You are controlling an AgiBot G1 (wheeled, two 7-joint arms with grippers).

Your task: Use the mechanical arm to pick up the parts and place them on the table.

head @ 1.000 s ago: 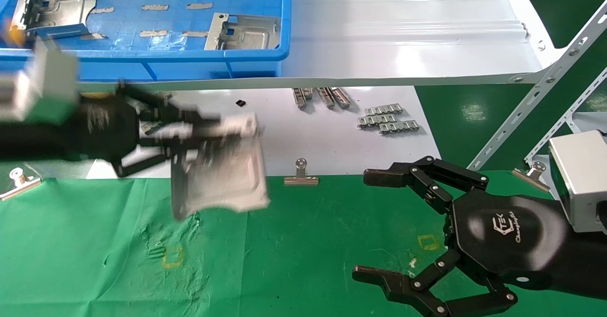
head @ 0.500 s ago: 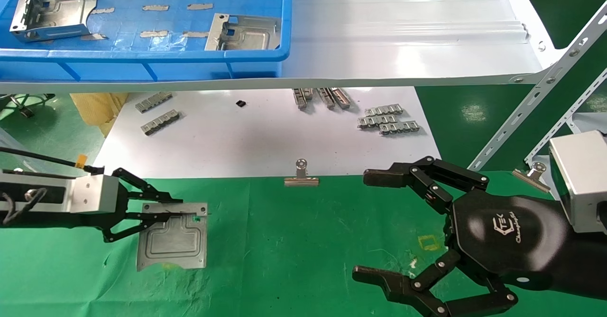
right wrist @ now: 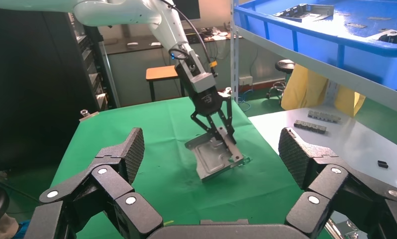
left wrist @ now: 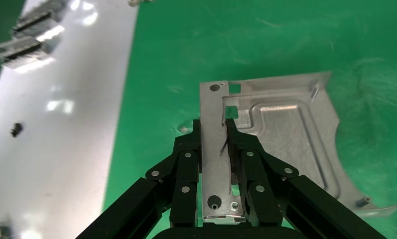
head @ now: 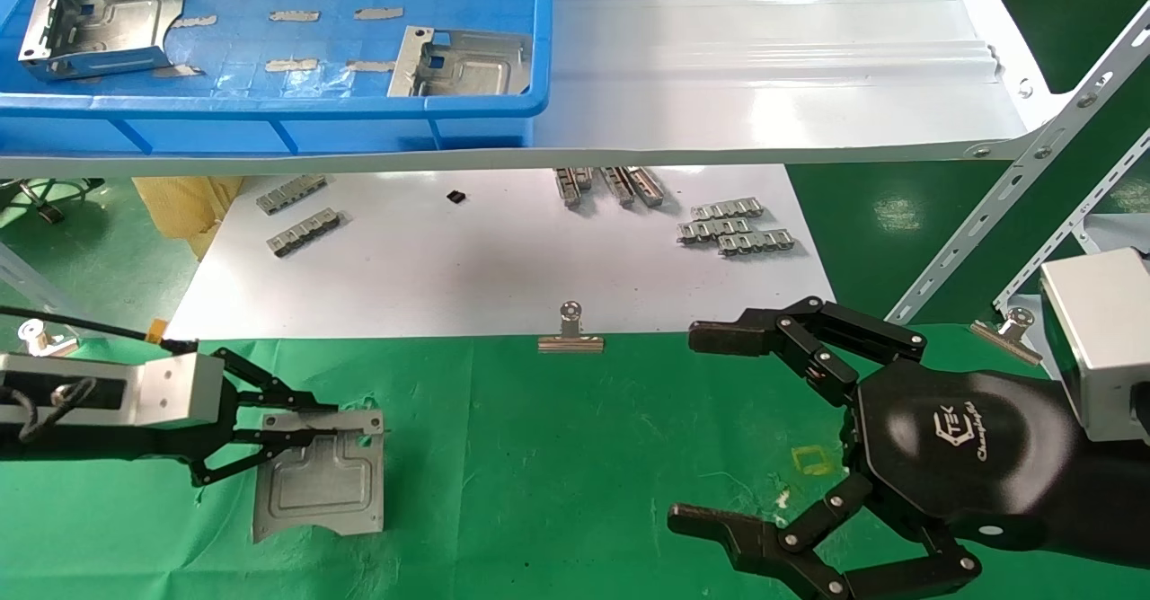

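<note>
Left pincer (head: 310,427) with bracket (head: 319,483) lowered toward counter (head: 575,456) near left edge; fingers still clamped on flange; release pending. Right pincer (head: 719,429) parked wide.

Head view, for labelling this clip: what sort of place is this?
Probably a factory assembly or sorting workstation: a blue bin of stamped metal brackets, a slotted-angle rack and a green cloth table.

Shiny metal bracket (head: 319,485), wrinkled cloth table (head: 557,456)
</note>
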